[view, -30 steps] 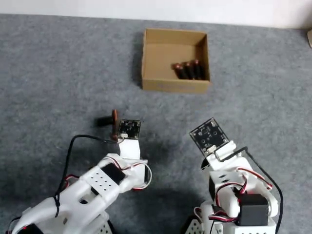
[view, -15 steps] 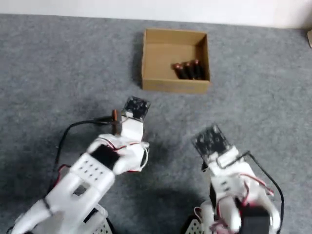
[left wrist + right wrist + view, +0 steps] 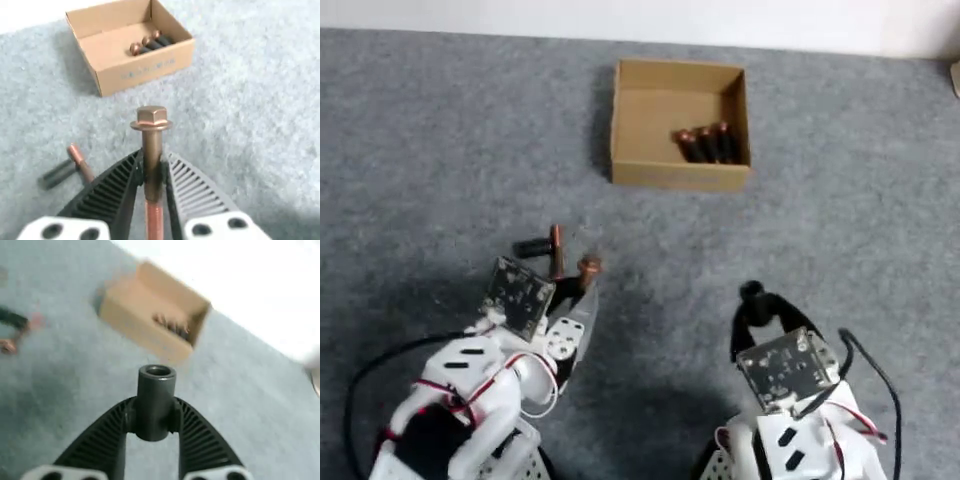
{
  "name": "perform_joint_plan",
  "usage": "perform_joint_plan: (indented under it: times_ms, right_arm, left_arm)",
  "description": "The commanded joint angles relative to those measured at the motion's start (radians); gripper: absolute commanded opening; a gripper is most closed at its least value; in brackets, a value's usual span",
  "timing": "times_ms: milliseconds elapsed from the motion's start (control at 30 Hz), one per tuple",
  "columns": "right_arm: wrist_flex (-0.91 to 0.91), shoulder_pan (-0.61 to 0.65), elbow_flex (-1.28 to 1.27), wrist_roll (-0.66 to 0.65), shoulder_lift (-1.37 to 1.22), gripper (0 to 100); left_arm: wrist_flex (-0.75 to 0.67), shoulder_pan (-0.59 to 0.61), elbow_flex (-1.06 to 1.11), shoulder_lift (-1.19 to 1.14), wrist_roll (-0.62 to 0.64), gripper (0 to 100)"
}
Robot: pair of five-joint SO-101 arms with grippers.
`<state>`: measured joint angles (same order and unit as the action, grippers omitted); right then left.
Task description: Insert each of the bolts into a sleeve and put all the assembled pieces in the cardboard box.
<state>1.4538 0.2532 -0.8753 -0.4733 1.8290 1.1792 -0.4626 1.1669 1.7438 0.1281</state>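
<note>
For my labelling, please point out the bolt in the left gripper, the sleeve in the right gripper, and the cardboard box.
held bolt (image 3: pixel 152 145): left wrist view, on its shank.
held sleeve (image 3: pixel 156 402): right wrist view, on its outer wall.
cardboard box (image 3: pixel 675 177): high view, on its near wall.

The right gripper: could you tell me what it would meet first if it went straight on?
Probably the cardboard box: the right gripper, shut on the sleeve, points at its near wall across bare carpet; depth is unclear.
</note>
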Motion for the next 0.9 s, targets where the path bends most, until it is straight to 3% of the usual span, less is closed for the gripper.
perform_joint_plan:
  times_ms: [0, 167, 433, 600, 867]
  right_arm:
    - [-0.12, 0.108, -0.045, 0.032, 0.008, 0.5]
    - [-0.251, 0.154, -0.179, 0.107, 0.01, 0.5]
    - [-0.344, 0.209, -0.217, 0.17, 0.01, 0.5]
    - [-0.532, 0.318, -0.447, 0.19, 0.01, 0.5]
    - [-0.651, 0.326, -0.63, 0.199, 0.01, 0.5]
  left_arm:
    - [-0.172, 0.015, 0.056, 0.105, 0.0, 1]
    - [-0.384, 0.013, 0.125, 0.071, 0.0, 1]
    - [-0.393, 0.007, 0.036, 0.071, 0.002, 1]
    - [-0.496, 0.018, 0.008, 0.071, 0.166, 1]
    - [-0.657, 0.039, 0.133, 0.07, 0.376, 1]
